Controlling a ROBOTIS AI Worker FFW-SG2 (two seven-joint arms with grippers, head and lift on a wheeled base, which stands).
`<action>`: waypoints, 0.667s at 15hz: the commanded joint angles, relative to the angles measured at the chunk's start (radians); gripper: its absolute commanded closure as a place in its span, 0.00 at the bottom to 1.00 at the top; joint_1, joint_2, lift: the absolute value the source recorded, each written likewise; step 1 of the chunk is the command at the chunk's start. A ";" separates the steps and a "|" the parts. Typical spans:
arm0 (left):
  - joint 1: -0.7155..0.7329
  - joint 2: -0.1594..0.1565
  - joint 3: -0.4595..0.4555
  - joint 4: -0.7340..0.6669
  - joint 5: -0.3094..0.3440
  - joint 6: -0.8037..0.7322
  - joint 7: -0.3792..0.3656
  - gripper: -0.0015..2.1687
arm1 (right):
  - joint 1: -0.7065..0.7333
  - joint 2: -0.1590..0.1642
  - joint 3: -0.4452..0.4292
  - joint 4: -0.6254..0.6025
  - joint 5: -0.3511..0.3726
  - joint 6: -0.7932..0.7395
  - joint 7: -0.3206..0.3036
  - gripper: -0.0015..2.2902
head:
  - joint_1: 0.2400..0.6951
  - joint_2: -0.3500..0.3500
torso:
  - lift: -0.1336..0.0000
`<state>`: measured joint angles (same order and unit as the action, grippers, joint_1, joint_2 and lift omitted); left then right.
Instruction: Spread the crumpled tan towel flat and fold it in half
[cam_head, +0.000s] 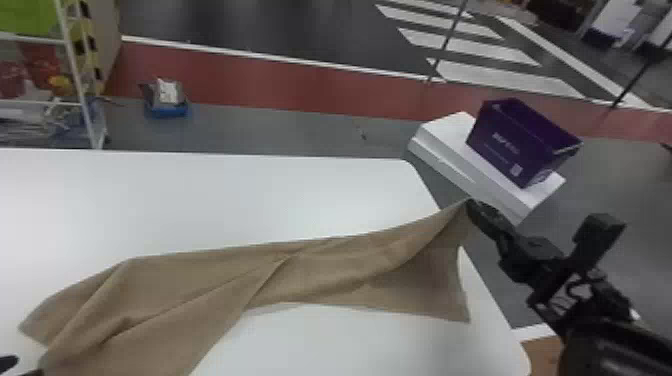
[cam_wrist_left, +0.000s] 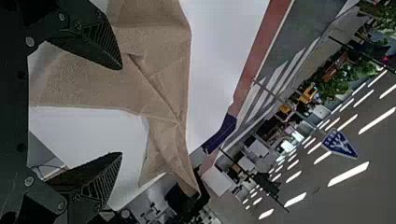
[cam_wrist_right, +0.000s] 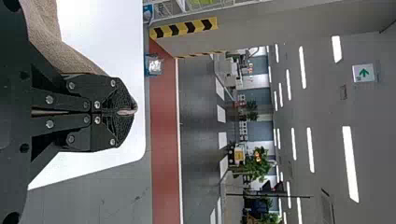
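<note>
Soft tan towel (cam_head: 320, 280), creased and rumpled across the smooth white table (cam_head: 250, 200), one corner in the right gripper (cam_head: 471, 204).
The right wrist view reveals the closed fingertips pinching cloth; the left wrist view, the left gripper's (cam_head: 29, 366) ridged fingers spread wide. In the head view, an angular purple box (cam_head: 520, 142), contents unclear, sits on a white stand (cam_head: 447, 131).
</note>
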<state>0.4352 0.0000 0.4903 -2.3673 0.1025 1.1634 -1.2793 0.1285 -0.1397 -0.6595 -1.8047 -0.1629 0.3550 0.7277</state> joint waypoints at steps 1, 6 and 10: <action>0.036 -0.003 -0.006 -0.024 0.014 -0.001 -0.012 0.16 | -0.003 0.002 0.008 -0.001 0.003 0.006 -0.001 0.93 | 1.00 0.00 | 0.07; 0.080 -0.003 -0.131 -0.015 -0.072 -0.004 -0.008 0.23 | -0.001 0.000 0.001 0.011 0.005 0.003 0.001 0.93 | 1.00 0.00 | 0.07; 0.181 -0.003 -0.245 0.030 -0.110 -0.394 0.110 0.23 | -0.001 0.002 0.003 0.011 0.003 0.006 0.001 0.93 | 1.00 0.00 | 0.07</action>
<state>0.5780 0.0000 0.2894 -2.3552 0.0177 0.9269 -1.1865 0.1273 -0.1391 -0.6561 -1.7924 -0.1580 0.3605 0.7286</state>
